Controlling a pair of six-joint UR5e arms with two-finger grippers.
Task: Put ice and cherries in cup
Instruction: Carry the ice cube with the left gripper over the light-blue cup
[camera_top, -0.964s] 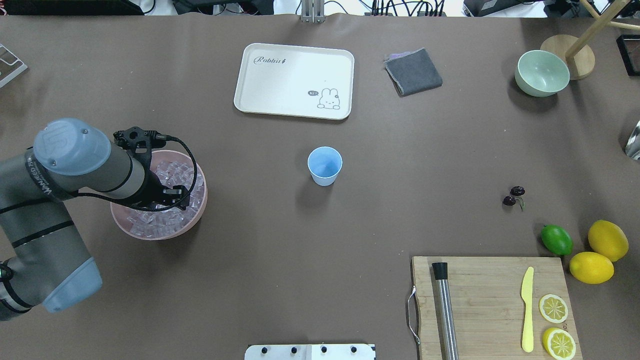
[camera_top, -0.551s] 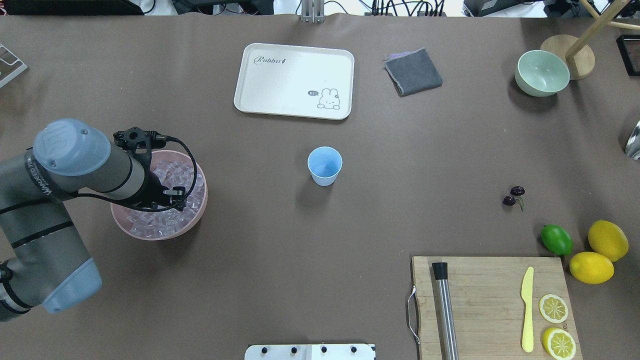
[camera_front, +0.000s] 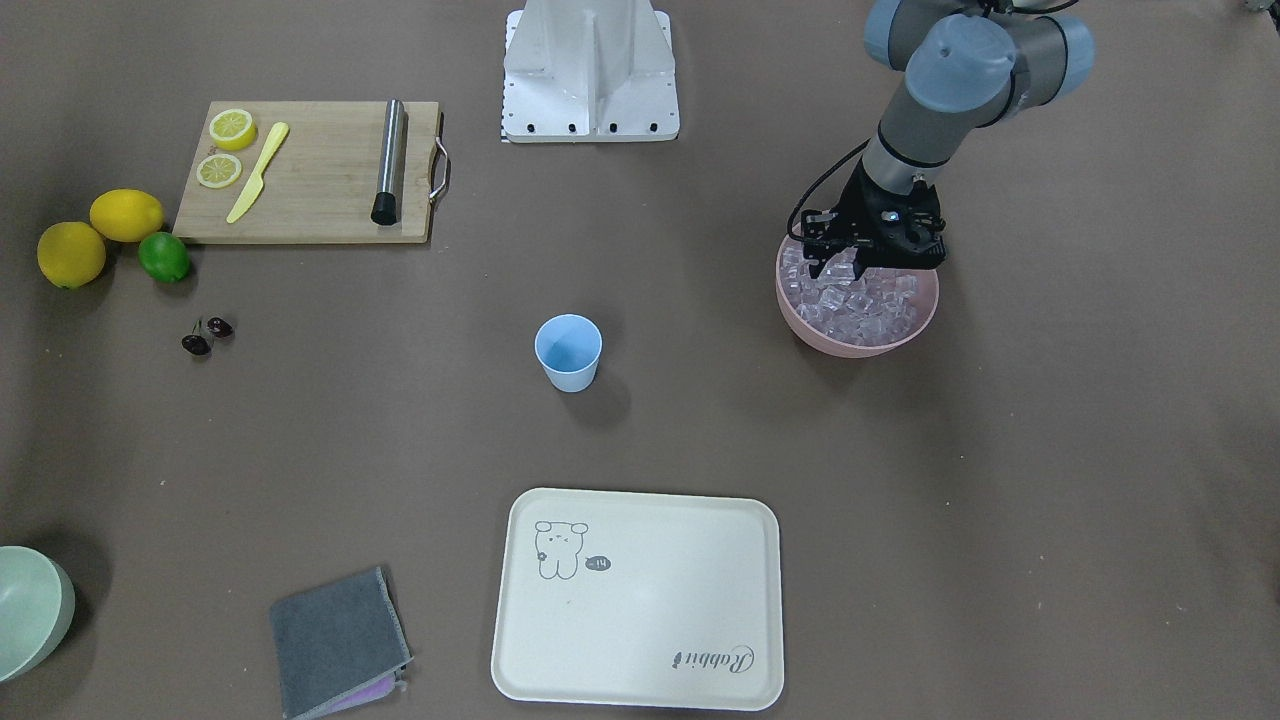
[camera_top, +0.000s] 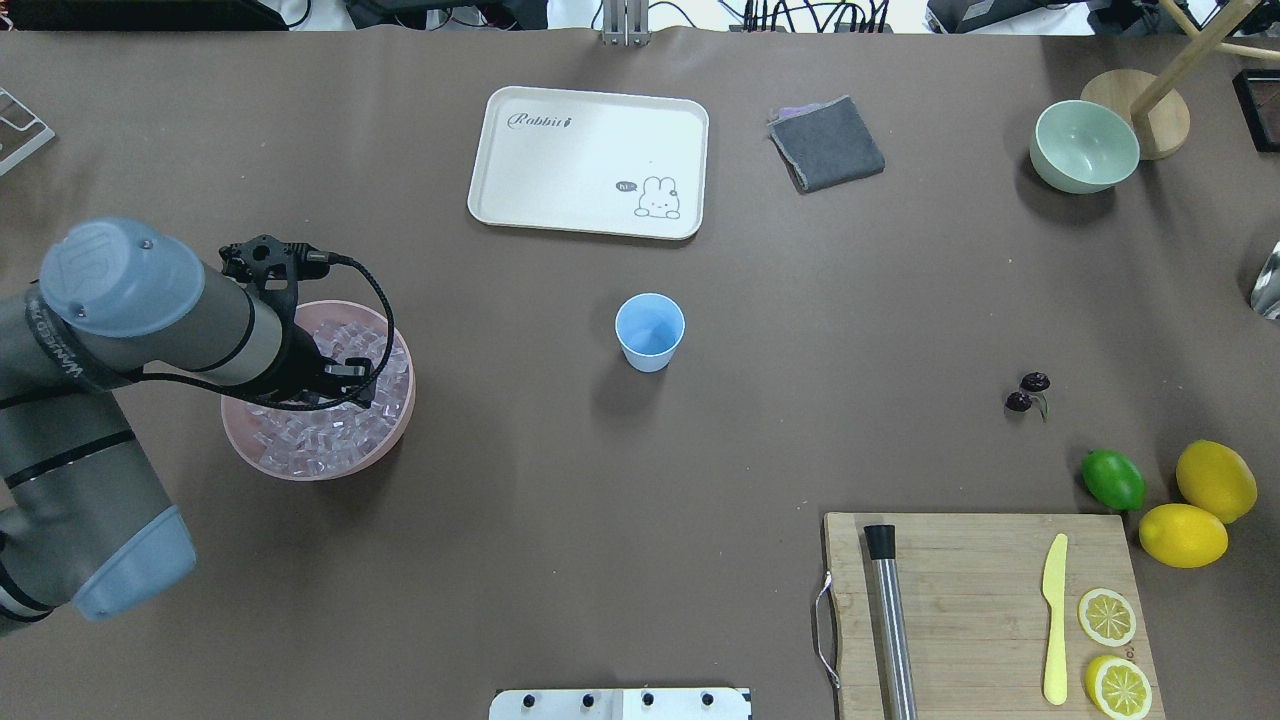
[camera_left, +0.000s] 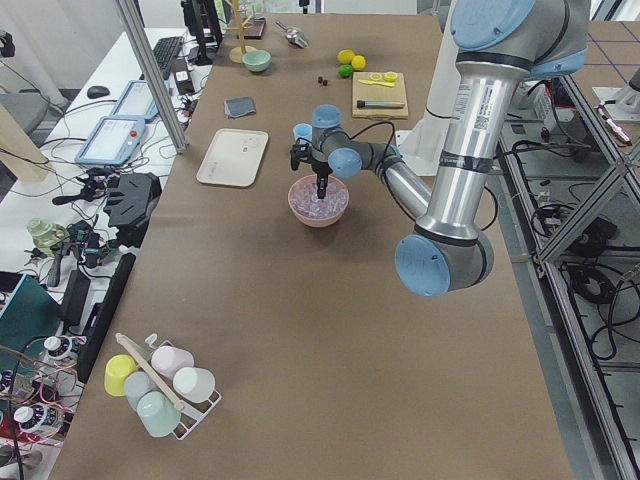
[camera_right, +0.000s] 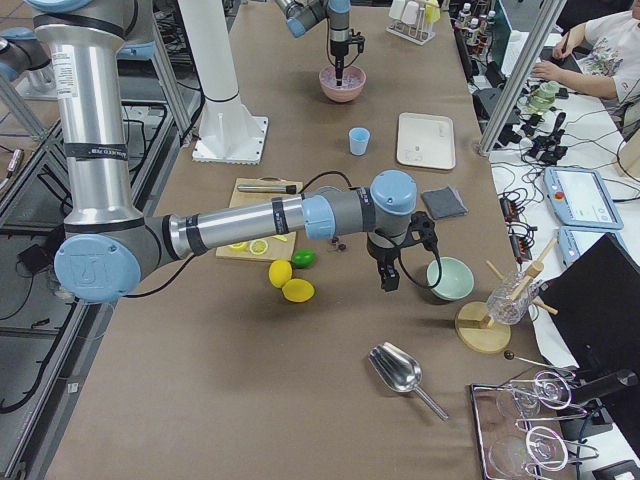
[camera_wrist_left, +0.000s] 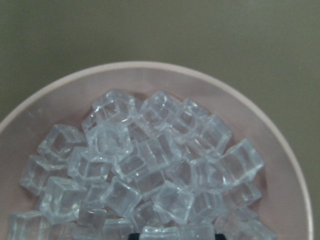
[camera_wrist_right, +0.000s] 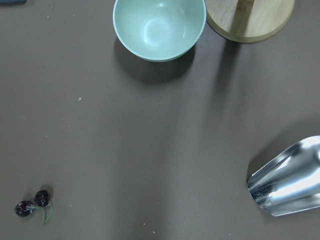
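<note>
Near edge: we are counting one cutting board (camera_top: 980, 600) carrying one yellow knife (camera_top: 1054, 620), one steel rod (camera_top: 893, 630) and two lemon halves (camera_top: 1106, 617). Just beside it are two whole lemons (camera_top: 1215, 480) and one lime (camera_top: 1113, 479).
Cherries (camera_top: 1035, 381): we are seeing two, joined by stems, lying on the table beyond the lime.
Ice (camera_top: 320, 435): many cubes are filling one pink bowl (camera_top: 300, 470).
Left gripper (camera_top: 350, 385): it is pointing down into the pink bowl. We are not able to tell whether it is gripping a cube.
Cup (camera_top: 649, 332): one, standing upright mid-table, well apart from ice and cherries.
Far side: one tray (camera_top: 580, 160), one grey cloth (camera_top: 826, 143), one green bowl (camera_top: 1084, 146).
Right gripper (camera_right: 390, 278): only the right-side view is showing it, near the green bowl, open and empty. Its wrist camera is adding one metal scoop (camera_wrist_right: 287, 185).
Change: the left arm is sitting slightly further up-left overhead than a second ago. Cup and cherries are lying unmoved.
</note>
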